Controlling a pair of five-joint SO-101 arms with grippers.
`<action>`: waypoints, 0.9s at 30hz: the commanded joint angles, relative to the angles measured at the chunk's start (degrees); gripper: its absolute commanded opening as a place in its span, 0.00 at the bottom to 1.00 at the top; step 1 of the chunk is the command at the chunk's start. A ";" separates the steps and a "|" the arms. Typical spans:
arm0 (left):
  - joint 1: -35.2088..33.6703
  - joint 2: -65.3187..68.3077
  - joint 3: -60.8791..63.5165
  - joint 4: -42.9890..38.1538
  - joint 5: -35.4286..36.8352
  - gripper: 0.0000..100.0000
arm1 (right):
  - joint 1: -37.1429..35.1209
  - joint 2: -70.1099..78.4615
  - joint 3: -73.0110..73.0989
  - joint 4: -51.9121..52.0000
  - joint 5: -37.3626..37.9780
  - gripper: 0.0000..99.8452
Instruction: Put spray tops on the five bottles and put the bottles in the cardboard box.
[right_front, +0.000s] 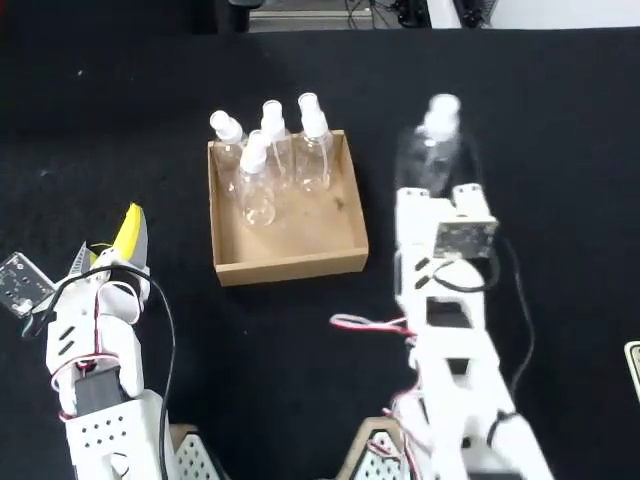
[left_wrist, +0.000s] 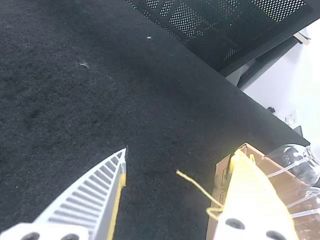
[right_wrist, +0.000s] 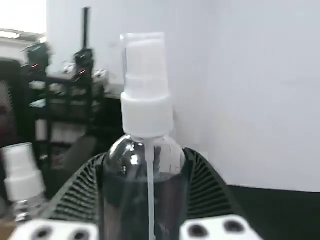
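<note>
Right gripper (right_front: 437, 165) sits right of the cardboard box (right_front: 290, 268) and level with its far half. It is clamped on a clear bottle (right_front: 440, 135), with the jaws nearly shut and pressing the bottle's body from both sides. In the right wrist view the gripper (right_wrist: 145, 195) has black ribbed jaws hugging the bottle (right_wrist: 142, 150) below the shoulder. The bottle is upright with a white spray top (right_wrist: 145, 85) on its neck. Its base is clear of the surface.

Four bottles (right_front: 272, 150) with white tops stand in the box, bunched in the far-left part, and the near half of the box floor is bare. One of them (right_wrist: 20, 175) shows at the side of the right wrist view.

Left gripper (right_front: 105, 235) is at the near left of the table, well apart from the box. In the left wrist view the gripper (left_wrist: 180, 151) is spread wide with nothing between the fingers, one grey and one yellow. Plain cloth lies below it, and the box corner (left_wrist: 222, 175) is just beyond the yellow finger.

The surface is black cloth (right_front: 560, 120), felt-like, with a few pale lint specks. Past the table's far edge there is a strip of grey floor (right_front: 320, 15) with dark cables (right_front: 365, 12). A black mesh panel (left_wrist: 215, 20) stands beyond the table's far edge. A white wall (right_wrist: 265, 90) is behind the held bottle, with dark cluttered shelves (right_wrist: 65, 100) to one side of it.
</note>
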 joint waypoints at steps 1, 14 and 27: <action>0.22 -0.70 1.27 -1.49 -0.62 0.31 | -5.98 -10.15 -2.59 15.03 -0.97 0.01; 0.22 -0.70 1.27 -1.49 -0.62 0.31 | -16.09 -10.77 -3.03 23.12 -10.11 0.01; 0.22 -0.70 1.27 -1.49 -3.78 0.31 | -16.26 -2.68 -2.42 10.20 -8.79 0.01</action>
